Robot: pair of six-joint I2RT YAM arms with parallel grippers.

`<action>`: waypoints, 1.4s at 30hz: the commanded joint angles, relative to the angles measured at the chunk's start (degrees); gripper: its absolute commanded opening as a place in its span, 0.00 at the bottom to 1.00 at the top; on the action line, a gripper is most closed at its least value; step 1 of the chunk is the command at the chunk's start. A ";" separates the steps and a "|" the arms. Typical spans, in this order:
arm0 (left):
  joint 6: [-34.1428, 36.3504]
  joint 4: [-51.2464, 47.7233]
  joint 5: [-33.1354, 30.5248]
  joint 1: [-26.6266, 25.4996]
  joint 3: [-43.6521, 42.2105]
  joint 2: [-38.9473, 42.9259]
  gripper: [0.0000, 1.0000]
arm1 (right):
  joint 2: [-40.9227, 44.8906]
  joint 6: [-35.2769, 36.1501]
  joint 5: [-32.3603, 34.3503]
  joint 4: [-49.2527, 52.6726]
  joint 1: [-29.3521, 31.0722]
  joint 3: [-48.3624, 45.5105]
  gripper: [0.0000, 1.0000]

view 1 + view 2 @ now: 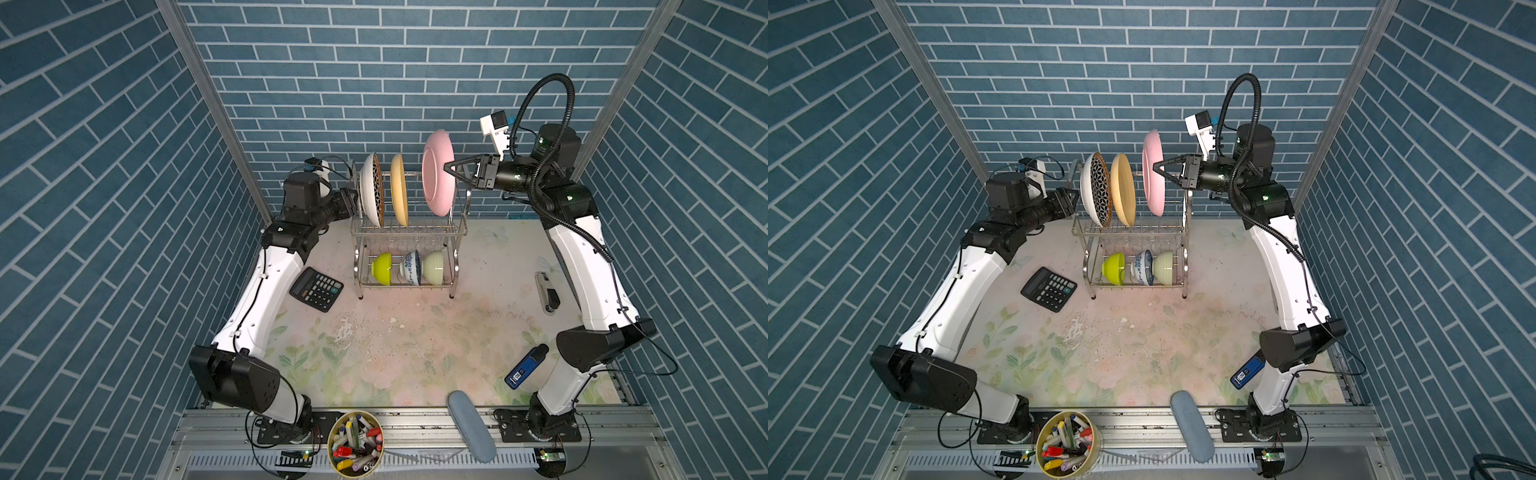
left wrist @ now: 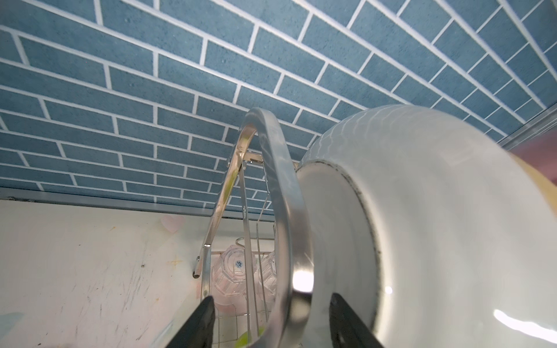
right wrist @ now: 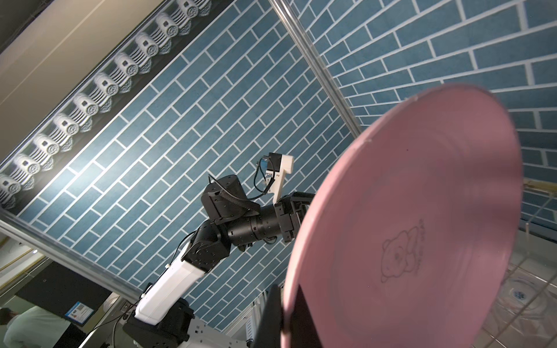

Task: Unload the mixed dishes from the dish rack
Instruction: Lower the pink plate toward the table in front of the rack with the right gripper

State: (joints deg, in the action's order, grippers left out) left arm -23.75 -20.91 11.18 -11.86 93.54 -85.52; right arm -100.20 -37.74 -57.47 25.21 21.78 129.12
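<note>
Pinching the pink plate (image 1: 436, 178) by its rim above the rack (image 1: 457, 232), the right gripper (image 1: 451, 168) risked it pivoting loose; the left gripper (image 2: 271, 301), fingers apart astride the rack's arch, could have snagged it.

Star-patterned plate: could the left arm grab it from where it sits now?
Probably not cleanly. Its jaws stand open right beside the plate, but the rack's arched side frame sits between them, in front of the plate's white back. Coming over the top edge looks freer.
</note>
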 commanded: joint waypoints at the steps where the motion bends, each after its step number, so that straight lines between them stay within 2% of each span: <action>1: -0.63 1.16 -2.15 0.26 -1.20 3.46 0.65 | 4.88 -0.42 -3.49 -3.43 1.65 -2.11 0.00; 7: -1.50 -0.44 -4.38 0.25 -2.98 7.87 0.75 | 10.99 3.99 -3.10 2.30 5.11 -7.19 0.00; 15: -2.13 -4.15 -8.35 0.17 -4.74 15.48 0.74 | 21.50 7.42 2.98 5.90 11.56 -19.69 0.00; 19: -2.81 -6.80 -7.08 0.08 -5.39 18.56 0.71 | 24.51 12.96 7.02 13.36 16.12 -22.81 0.00; 27: -3.64 -9.86 -3.62 -0.17 -11.51 25.20 0.69 | 26.55 22.53 24.55 24.28 27.81 -32.38 0.00; 32: -2.81 -14.00 -2.07 -0.27 -13.51 28.08 0.69 | 21.98 26.49 39.72 31.10 33.48 -34.89 0.00; 38: -1.52 -21.09 -0.96 -0.27 -17.22 32.36 0.66 | 15.18 32.08 62.50 34.21 42.62 -35.68 0.00; 42: -1.96 -23.62 1.71 -0.26 -19.95 33.46 0.67 | 11.77 37.09 70.53 32.47 48.55 -37.26 0.00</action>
State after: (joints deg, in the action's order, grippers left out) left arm -26.33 -40.51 10.35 -11.99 75.33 -52.36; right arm -87.57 -8.19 1.45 57.19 67.35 93.21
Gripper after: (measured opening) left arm 0.665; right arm 0.074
